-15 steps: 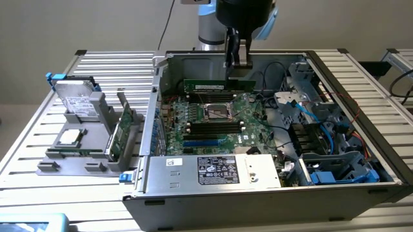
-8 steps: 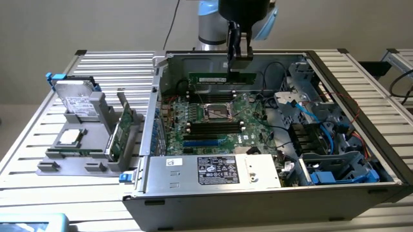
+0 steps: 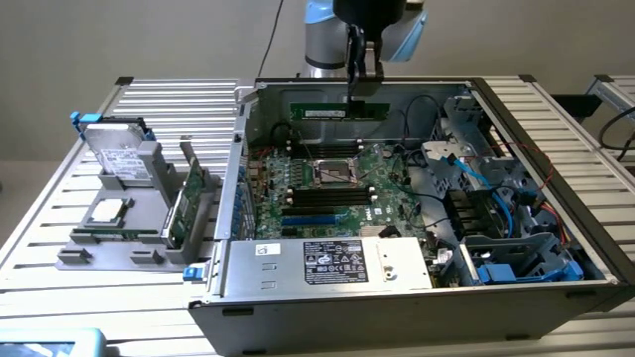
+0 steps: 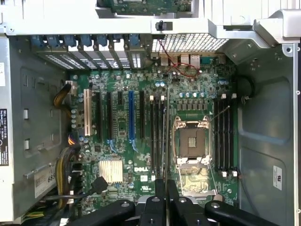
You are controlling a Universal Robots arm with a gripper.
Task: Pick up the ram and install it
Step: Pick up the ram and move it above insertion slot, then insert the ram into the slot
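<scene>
The ram [image 3: 337, 110] is a thin green stick with a white label. It hangs level above the open computer case, over the far part of the motherboard [image 3: 328, 178]. My gripper [image 3: 359, 93] is shut on the stick's upper edge, toward its end on the exterior view's right. In the wrist view the ram [image 4: 167, 136] shows edge-on as a thin line running out from between my gripper [image 4: 167, 188] fingers. There it lies between the black memory slots [image 4: 157, 136] and the CPU socket [image 4: 193, 141]. It is not touching the board.
A grey fixture [image 3: 79, 256] at the exterior view's left holds a hard drive [image 3: 121, 158], a chip [image 3: 109, 212] and a broad green card [image 3: 189, 201]. The case walls [image 3: 555, 178], power supply [image 3: 332, 262], drive bays and blue cables [image 3: 466, 175] crowd the board.
</scene>
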